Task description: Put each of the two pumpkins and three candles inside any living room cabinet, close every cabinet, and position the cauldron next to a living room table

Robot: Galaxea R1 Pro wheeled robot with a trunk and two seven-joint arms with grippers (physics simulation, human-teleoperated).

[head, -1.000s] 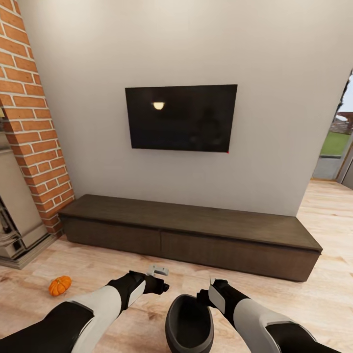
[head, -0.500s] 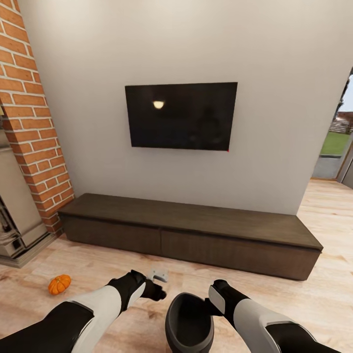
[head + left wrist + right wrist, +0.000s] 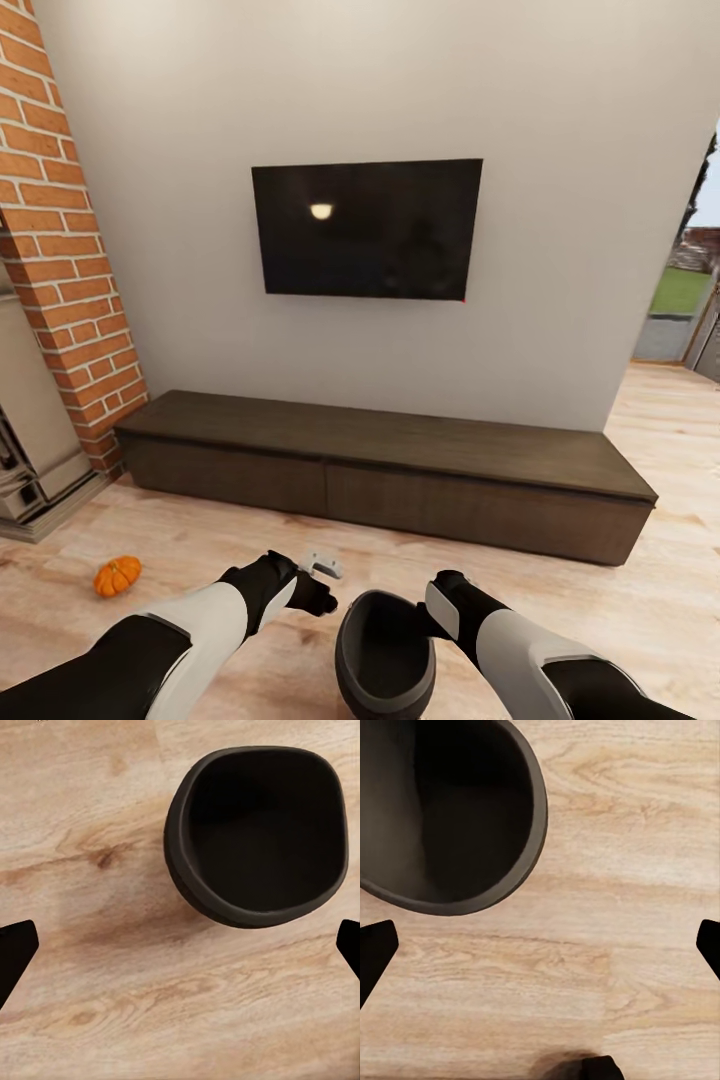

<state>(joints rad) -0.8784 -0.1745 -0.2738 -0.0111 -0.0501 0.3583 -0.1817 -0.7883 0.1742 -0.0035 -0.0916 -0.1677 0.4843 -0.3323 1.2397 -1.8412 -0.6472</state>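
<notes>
Both grippers spread wide and empty, left gripper [image 3: 180, 945] and right gripper [image 3: 540, 945] flanking the cauldron [image 3: 385, 655] — judging it, square up on that rim before closing.

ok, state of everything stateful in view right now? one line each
cabinet: drawer fronts flush, closed.
TV: screen dark, off.
pumpkin: on the floor near the fireplace, not stowed.
cauldron: upright on the floor between the arms, empty.
left gripper: open, holding nothing.
right gripper: open, holding nothing.
</notes>
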